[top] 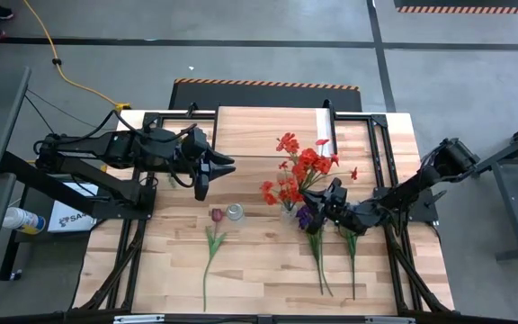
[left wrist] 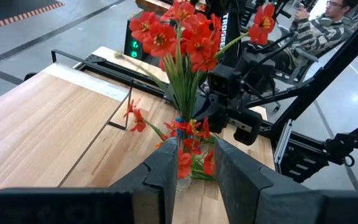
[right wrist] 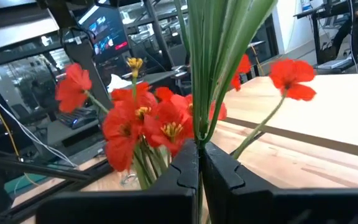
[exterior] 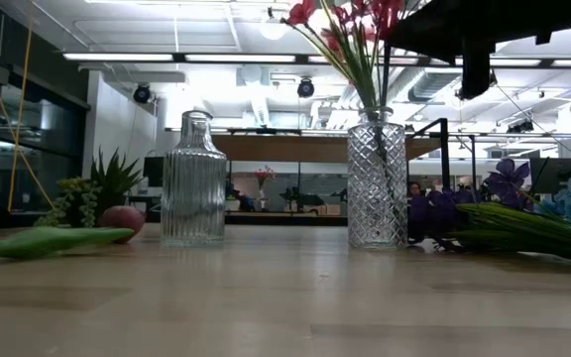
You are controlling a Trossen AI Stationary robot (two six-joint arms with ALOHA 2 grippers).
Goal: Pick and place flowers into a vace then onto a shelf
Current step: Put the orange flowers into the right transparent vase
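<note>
Above the vase (exterior: pixel 377 178), right pincer (right wrist: pixel 199 163) clamps red flowers (right wrist: pixel 145 121), blooms cropped.

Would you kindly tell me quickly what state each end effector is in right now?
Left end effector: open, holding nothing, raised over the table.
Right end effector: closed on the stems of the red flowers standing in the vase.

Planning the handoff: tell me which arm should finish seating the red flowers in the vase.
The right. Its gripper is shut on the red flowers, stems over the diamond-cut vase. The left gripper hovers empty, away from the vase.
</note>
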